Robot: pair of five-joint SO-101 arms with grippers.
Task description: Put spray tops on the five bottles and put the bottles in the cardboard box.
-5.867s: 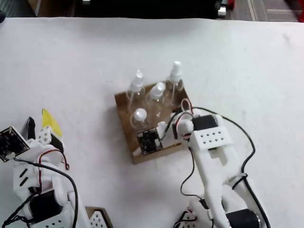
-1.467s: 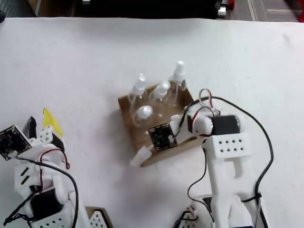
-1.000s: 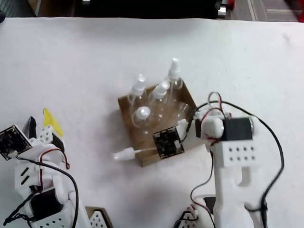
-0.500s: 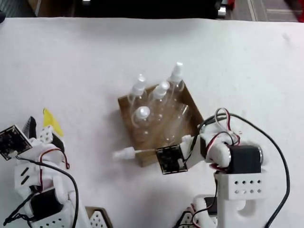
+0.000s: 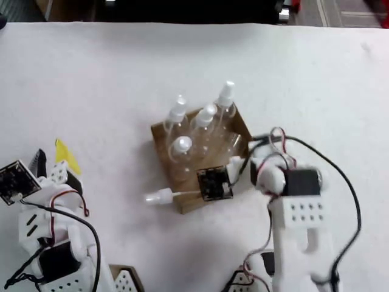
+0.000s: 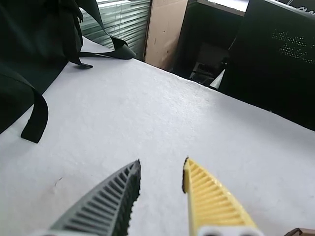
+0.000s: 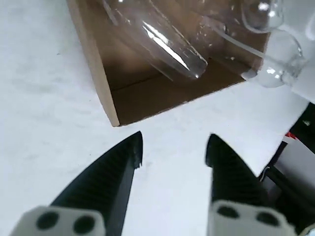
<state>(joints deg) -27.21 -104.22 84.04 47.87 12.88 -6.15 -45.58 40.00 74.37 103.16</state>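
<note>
Four topped bottles point(image 5: 181, 148) upright in the cardboard box point(image 5: 159, 141).
Fifth bottle point(image 7: 156, 40) lies topless inside, at 3 o'clock; loose spray top point(image 5: 158, 197) outside at 7.

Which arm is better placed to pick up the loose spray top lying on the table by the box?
Right. The right gripper hangs with open jaws beside the cardboard box, across from the spray top. The left gripper sits farther off, facing bare table.
</note>
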